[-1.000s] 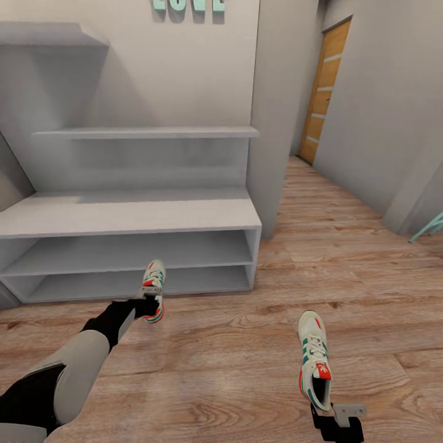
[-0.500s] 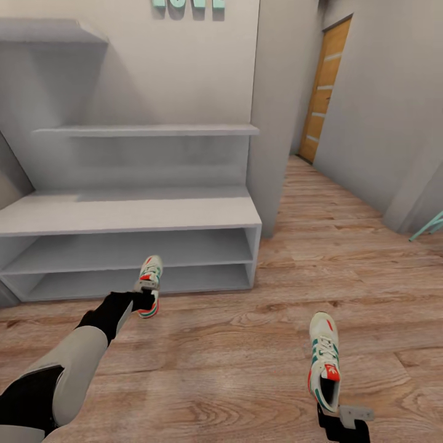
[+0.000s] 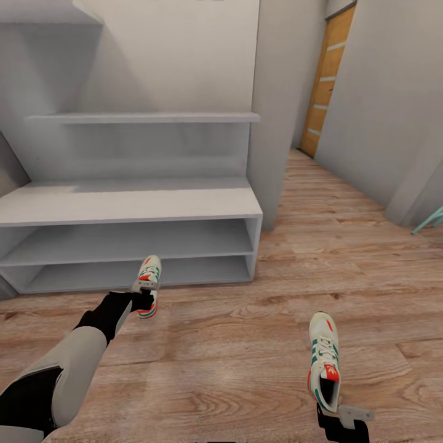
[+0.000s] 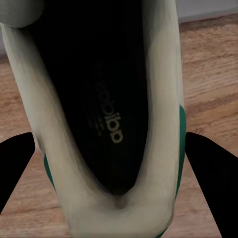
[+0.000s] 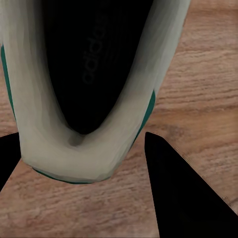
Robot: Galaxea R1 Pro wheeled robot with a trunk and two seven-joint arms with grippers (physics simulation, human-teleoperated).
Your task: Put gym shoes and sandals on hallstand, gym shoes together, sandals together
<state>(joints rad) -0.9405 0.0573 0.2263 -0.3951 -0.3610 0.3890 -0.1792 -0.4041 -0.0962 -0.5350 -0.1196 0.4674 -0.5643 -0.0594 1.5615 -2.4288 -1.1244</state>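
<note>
My left gripper (image 3: 143, 301) is shut on the heel of one white gym shoe (image 3: 148, 283) with green stripes. The shoe hangs toe-forward just in front of the hallstand's lowest open shelf (image 3: 184, 271). In the left wrist view the shoe's dark opening (image 4: 104, 99) lies between the black fingers (image 4: 210, 173). My right gripper (image 3: 337, 417) is shut on the heel of the other gym shoe (image 3: 324, 360), low over the corridor floor (image 3: 234, 363) at the lower right. Its heel (image 5: 74, 144) sits between the right fingers (image 5: 183, 193). The sandals are out of view.
The pale grey hallstand has a long bench top (image 3: 129, 203), two open shelves below and stepped shelves (image 3: 141, 117) above. A grey wall pillar (image 3: 277, 111) stands at its right end. The corridor runs back to a wooden door (image 3: 326, 74). A teal object (image 3: 431, 220) pokes in at the right edge.
The camera has tilted down a little. My right gripper has carried its shoe slightly right and nearer to me. The left gripper and its shoe have edged left towards the hallstand.
</note>
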